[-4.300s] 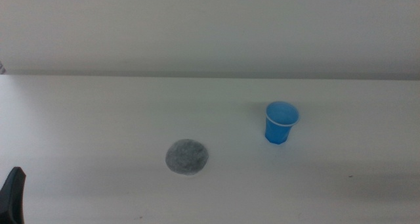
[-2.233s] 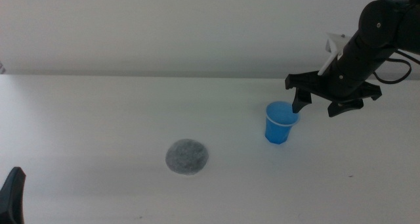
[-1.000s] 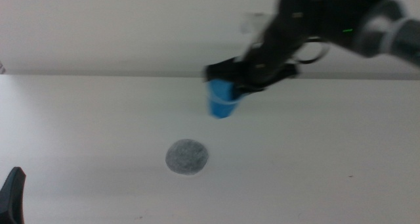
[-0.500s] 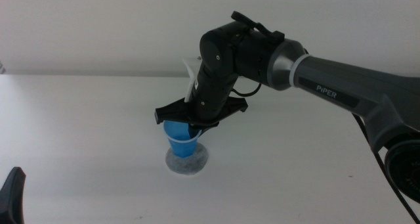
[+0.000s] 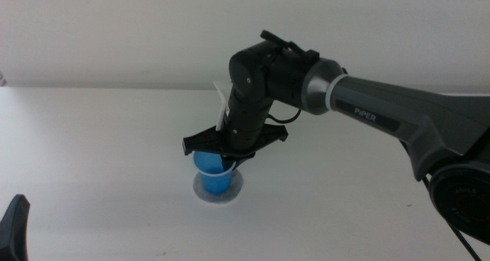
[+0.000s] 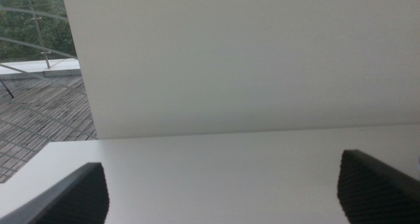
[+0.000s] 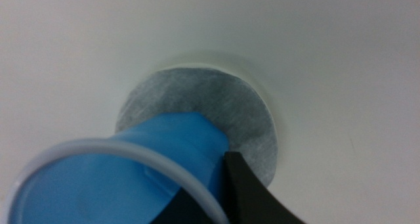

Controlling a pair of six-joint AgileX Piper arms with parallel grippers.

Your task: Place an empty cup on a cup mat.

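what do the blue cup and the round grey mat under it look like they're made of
The small bright blue tapered cup held by the right gripper looks like thin plastic: smooth, even-coloured wall with a rolled pale rim. The flat round grey cup mat looks matte and fibrous, perhaps felt or pressed fabric, judging by its fine speckled streaks and lack of shine. Neither can be confirmed by sight alone.

White table (image 5: 92, 138), plain pale wall (image 5: 138, 31) behind, greenery and paved ground (image 6: 33, 129) outside at one side

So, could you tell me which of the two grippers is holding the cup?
The right gripper, over the cup mat, grips the cup; the left gripper is open and empty.
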